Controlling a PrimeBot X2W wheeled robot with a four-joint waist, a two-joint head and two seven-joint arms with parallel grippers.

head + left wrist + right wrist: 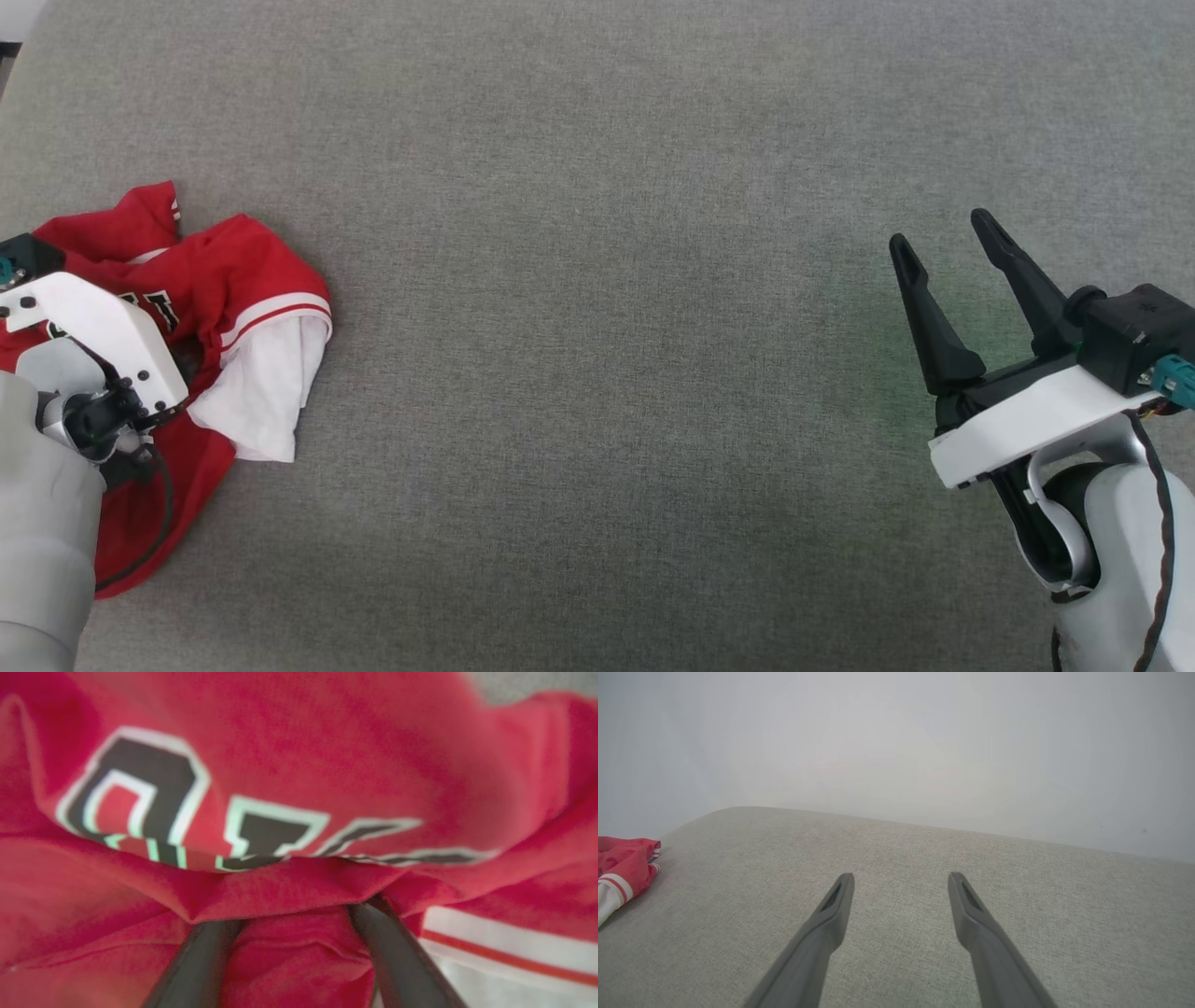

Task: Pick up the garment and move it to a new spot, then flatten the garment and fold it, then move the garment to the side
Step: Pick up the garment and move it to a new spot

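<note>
The crumpled red sports jersey with white sleeve ends and black-and-white block lettering lies bunched directly under the left end effector. Its dark fingers stand wide, tips buried beneath a red fold with cloth between them. The right end effector hangs wide and empty over the grey fabric-covered surface, well apart from the jersey. To pick up cleanly, the left should probably pinch one thick fold, then lift straight before carrying.
</note>
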